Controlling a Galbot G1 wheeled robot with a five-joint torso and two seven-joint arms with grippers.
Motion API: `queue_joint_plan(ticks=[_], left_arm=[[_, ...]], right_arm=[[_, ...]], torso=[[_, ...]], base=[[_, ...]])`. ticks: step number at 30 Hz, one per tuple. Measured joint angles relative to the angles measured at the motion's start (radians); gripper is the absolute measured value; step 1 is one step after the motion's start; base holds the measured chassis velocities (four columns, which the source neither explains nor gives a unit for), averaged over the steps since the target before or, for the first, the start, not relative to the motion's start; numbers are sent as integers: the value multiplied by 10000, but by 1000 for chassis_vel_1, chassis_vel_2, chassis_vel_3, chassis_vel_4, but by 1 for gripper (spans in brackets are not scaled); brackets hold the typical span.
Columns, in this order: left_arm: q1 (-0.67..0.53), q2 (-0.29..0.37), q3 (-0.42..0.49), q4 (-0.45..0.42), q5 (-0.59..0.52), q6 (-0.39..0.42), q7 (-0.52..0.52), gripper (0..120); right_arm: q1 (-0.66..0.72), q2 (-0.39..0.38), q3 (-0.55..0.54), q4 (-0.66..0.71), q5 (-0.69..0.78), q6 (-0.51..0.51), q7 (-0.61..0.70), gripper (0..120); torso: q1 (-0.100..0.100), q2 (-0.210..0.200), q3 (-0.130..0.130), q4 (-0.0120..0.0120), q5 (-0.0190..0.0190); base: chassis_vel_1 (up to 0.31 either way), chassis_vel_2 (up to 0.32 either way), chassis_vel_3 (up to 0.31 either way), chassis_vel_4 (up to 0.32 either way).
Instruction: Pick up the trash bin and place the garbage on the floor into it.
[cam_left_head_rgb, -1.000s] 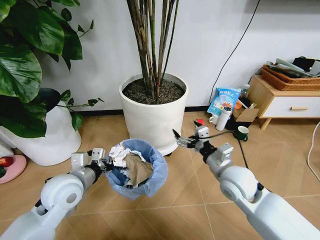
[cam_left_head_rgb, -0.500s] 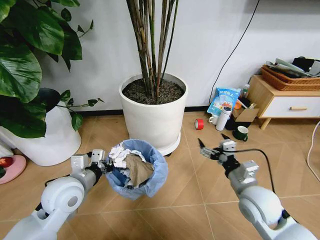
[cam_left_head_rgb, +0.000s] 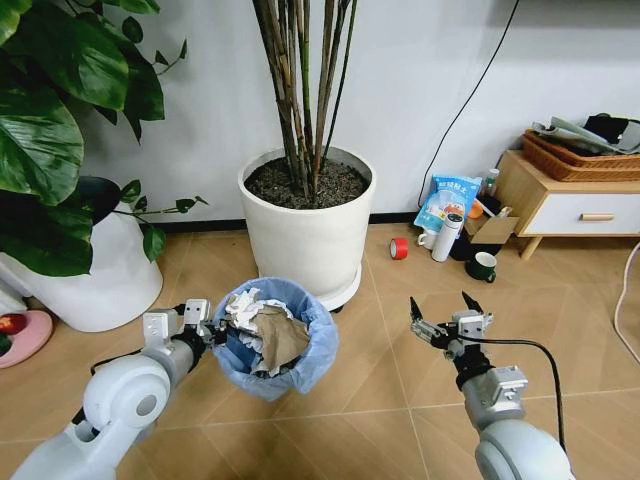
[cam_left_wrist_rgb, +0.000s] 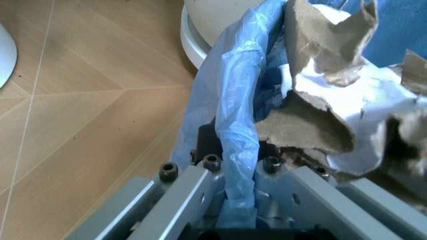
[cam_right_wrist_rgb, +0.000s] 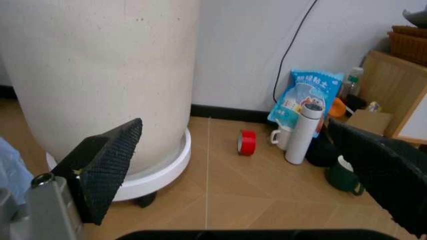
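The trash bin (cam_left_head_rgb: 300, 350), a small dark bin lined with a light blue bag, hangs above the floor (cam_left_head_rgb: 380, 380) in front of me. My left gripper (cam_left_head_rgb: 212, 336) is shut on its rim. In the left wrist view, the blue bag's folded edge (cam_left_wrist_rgb: 233, 150) is pinched inside the left gripper (cam_left_wrist_rgb: 240, 205). Garbage fills the bin: crumpled white paper (cam_left_head_rgb: 240, 305) and a brown paper wad (cam_left_head_rgb: 275, 335), the brown paper (cam_left_wrist_rgb: 313, 125) lying close to the wrist camera. To the right of the bin, my right gripper (cam_left_head_rgb: 441, 312) hangs open and holds nothing, its black pads (cam_right_wrist_rgb: 107, 165) spread wide.
A big white plant pot (cam_left_head_rgb: 305, 225) stands right behind the bin, and another white pot (cam_left_head_rgb: 100, 280) sits at the left. By the wall at the right are a red tape roll (cam_right_wrist_rgb: 247, 142), a white thermos (cam_right_wrist_rgb: 300, 132), mugs, a blue packet and a wooden cabinet (cam_left_head_rgb: 565, 200).
My right arm has drawn back from beside the white pot, moving right and toward me, its gripper open. The left gripper still holds the bin, almost unmoved.
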Motion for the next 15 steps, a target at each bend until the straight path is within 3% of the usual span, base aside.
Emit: queue_joint_plan(ticks=[15], left_arm=[[-11,-92,-4,-19,38,-46,-12,0]], right_arm=[[-143,-96,-133,19,23,129,74,100]], torso=[[0,-2,1,0,2]], base=[[56,29,-61,-30]])
